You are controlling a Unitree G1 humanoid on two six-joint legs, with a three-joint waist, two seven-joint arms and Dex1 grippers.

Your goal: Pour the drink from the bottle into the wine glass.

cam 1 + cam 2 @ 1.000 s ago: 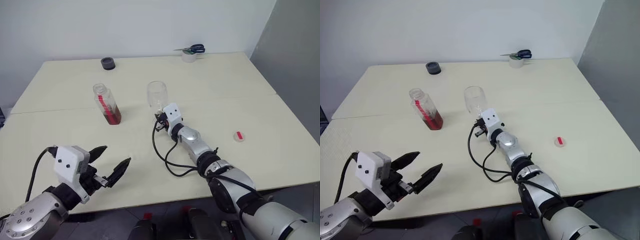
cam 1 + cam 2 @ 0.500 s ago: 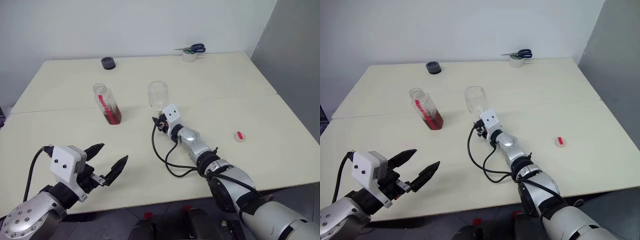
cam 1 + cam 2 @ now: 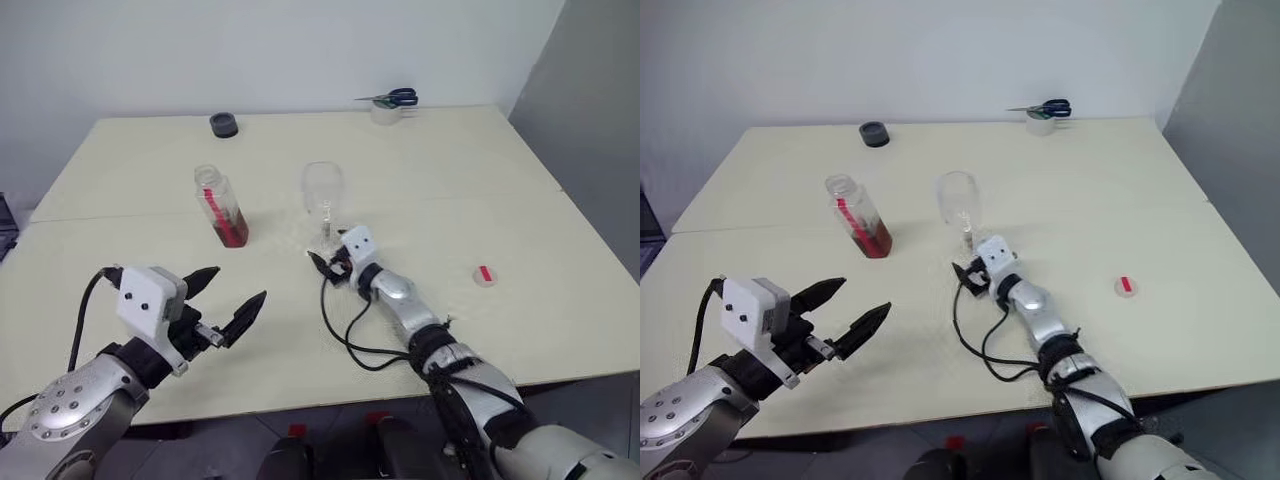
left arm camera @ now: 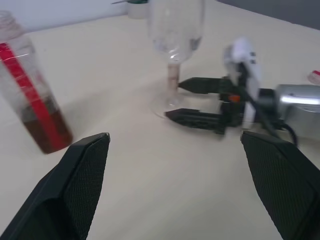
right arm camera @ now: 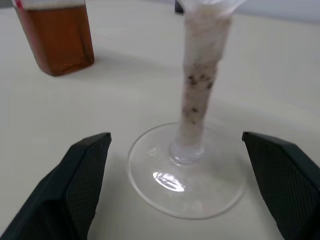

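Note:
The wine glass (image 3: 323,190) stands upright and empty near the table's middle, its stem (image 5: 200,75) and round foot (image 5: 187,175) close in the right wrist view. My right gripper (image 3: 325,262) is open and low over the table just before the foot, with nothing between its fingers (image 4: 197,116). To the glass's left stands the bottle (image 3: 222,208), uncapped, with a red label strip and a little reddish-amber drink (image 5: 57,37) at the bottom. My left gripper (image 3: 238,285) is open and empty, raised over the table's near left, pointing towards bottle and glass.
A small red-and-white cap (image 3: 484,274) lies on the table (image 3: 480,180) to the right. At the far edge sit a black round object (image 3: 224,124) and a tape roll with scissors (image 3: 385,105). A black cable (image 3: 350,335) loops beside my right forearm.
My right gripper has opened, let go of the wine glass stem and drawn back a little; the glass stays standing. The left gripper has edged slightly forward. The camera has shifted slightly.

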